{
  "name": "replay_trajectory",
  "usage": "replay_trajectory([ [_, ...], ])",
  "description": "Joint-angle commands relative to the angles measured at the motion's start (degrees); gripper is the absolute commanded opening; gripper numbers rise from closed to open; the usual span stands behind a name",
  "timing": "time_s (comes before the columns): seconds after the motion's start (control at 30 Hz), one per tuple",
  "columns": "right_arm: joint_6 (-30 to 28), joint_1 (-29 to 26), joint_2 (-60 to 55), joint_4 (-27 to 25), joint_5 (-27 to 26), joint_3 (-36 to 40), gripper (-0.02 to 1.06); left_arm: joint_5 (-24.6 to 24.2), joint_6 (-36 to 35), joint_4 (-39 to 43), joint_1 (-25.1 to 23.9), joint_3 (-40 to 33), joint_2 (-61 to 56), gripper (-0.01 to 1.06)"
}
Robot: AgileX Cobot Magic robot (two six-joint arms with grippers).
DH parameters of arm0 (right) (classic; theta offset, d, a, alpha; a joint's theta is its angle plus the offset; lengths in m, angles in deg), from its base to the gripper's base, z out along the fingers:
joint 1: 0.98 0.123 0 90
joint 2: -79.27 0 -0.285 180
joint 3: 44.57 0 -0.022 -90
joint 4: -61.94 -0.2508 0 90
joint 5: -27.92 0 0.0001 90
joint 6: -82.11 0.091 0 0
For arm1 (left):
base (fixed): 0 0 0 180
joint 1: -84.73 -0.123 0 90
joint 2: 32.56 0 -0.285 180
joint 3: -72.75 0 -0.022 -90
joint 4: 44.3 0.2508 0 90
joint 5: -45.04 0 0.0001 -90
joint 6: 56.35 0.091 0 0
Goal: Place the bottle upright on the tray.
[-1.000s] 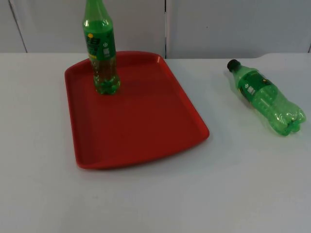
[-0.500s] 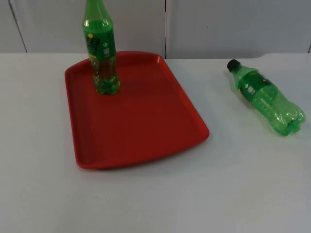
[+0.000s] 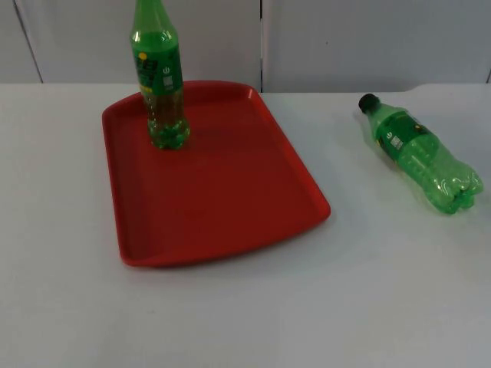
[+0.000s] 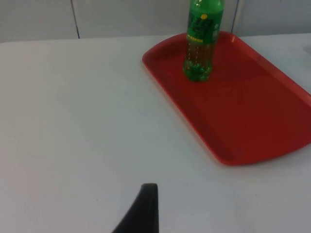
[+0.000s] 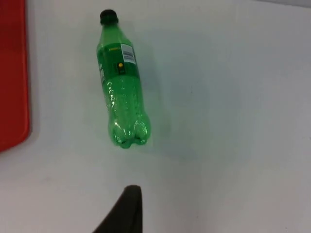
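A green bottle with a black cap lies on its side on the white table, to the right of the red tray, cap pointing toward the back left. A second green bottle stands upright on the tray's back left part. In the right wrist view the lying bottle is a short way ahead of my right gripper, apart from it, with the tray's edge beside it. My left gripper hangs over bare table, well short of the tray and the upright bottle.
The grey partition wall closes off the table behind the tray. White table surface stretches in front of the tray and between the tray and the lying bottle.
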State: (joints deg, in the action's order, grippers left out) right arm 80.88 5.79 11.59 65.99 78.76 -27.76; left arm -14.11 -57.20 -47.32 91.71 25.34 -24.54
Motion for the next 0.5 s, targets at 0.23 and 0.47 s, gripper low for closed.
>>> replay_trajectory([
  [0.23, -2.8, -0.3, -21.0, -0.2, 0.8, -16.3, 1.01, -0.1, 0.1, -0.6, 0.3, -0.2, -0.2, 0.92],
  [0.47, -5.9, -0.3, -31.8, -3.1, 3.0, -28.4, 1.01, -0.1, 0.1, -0.6, 0.3, -0.2, -0.2, 0.92],
])
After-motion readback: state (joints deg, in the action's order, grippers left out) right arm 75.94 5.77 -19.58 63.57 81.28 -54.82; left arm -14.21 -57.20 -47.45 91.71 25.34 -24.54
